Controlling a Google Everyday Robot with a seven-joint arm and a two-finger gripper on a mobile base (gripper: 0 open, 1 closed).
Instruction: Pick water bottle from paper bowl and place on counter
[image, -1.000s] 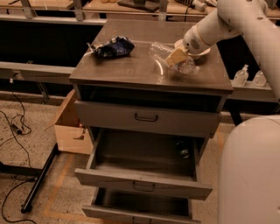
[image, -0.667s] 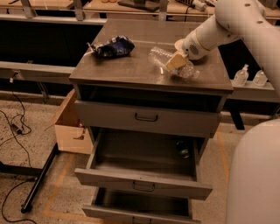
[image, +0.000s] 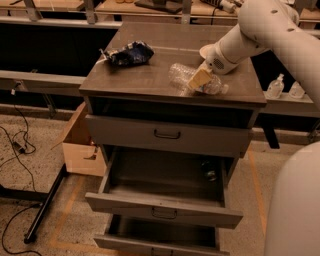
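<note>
Two lower drawers (image: 165, 212) of the cabinet stand pulled open. Above them, near the front right edge of the counter (image: 145, 80), the water bottle (image: 179, 75) lies on its side, the gripper (image: 201, 79) opening to release it. Farther back are a crumpled blue bag (image: 127, 52) at left and the paper bowl (image: 204, 51), partly behind the arm.

White rounded arm (image: 260, 31), tan gripper (image: 201, 79) over counter (image: 150, 76)
</note>
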